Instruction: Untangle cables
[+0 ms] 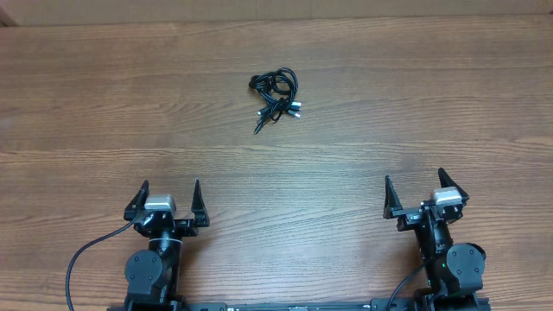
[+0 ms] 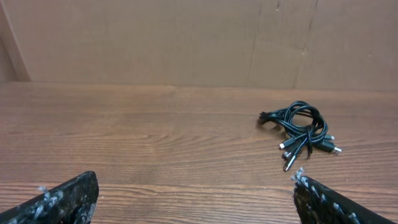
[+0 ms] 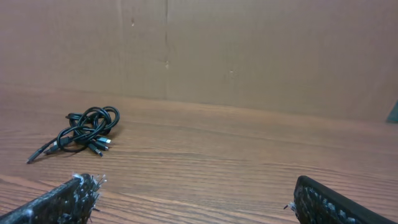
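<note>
Plainly, open wood of the table [image 1: 415,104] surrounds the cables [image 1: 276,93], a small black knot (silver plugs poking out) lying toward the far edge, near a brown cardboard wall [image 2: 155,37]. Both arms sit low at the near edge. The left gripper [image 1: 169,188] and right gripper [image 1: 415,180] point forward with fingers spread wide, holding nothing, well apart from the knot.

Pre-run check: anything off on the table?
Only the thin black cables with silver plug ends, bunched in a knot. Left gripper and right gripper open, clear of it. Nothing spilled or damaged.
</note>
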`<state>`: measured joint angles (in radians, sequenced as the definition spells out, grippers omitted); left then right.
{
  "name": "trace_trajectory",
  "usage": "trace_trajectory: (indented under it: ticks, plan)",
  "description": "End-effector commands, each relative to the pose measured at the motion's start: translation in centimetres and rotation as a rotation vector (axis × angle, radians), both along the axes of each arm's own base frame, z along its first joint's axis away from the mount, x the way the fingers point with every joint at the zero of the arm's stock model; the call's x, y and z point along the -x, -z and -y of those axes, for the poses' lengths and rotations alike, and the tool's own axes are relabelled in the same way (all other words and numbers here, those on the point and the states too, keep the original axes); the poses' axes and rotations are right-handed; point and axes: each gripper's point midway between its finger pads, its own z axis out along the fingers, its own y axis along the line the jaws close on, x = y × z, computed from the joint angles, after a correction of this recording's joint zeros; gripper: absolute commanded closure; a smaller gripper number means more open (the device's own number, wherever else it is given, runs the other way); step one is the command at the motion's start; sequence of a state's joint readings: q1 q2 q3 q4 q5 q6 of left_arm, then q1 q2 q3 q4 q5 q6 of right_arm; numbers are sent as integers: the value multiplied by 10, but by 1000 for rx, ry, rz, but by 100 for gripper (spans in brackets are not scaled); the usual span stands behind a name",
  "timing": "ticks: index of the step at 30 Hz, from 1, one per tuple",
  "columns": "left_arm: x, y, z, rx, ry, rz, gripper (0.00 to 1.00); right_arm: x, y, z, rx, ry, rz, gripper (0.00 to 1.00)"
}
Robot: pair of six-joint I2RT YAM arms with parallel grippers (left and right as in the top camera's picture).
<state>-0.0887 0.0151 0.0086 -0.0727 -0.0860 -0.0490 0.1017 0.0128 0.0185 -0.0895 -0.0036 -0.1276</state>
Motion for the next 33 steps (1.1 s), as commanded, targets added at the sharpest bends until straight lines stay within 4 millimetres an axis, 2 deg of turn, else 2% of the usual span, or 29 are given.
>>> trace_trajectory:
  ticks: [1, 8, 24, 33]
  plan:
    - [0, 0, 1, 13, 12, 3, 0, 0, 2, -2, 1, -12, 4, 0]
    - [6, -7, 2, 79, 13, -39, 1, 0, 2, -2, 1, -12, 4, 0]
    - [36, -56, 3, 88, 28, -88, 0, 0, 2, -2, 1, -12, 4, 0]
    - [31, -78, 12, 91, 72, -139, 0, 0, 2, -2, 1, -12, 4, 0]
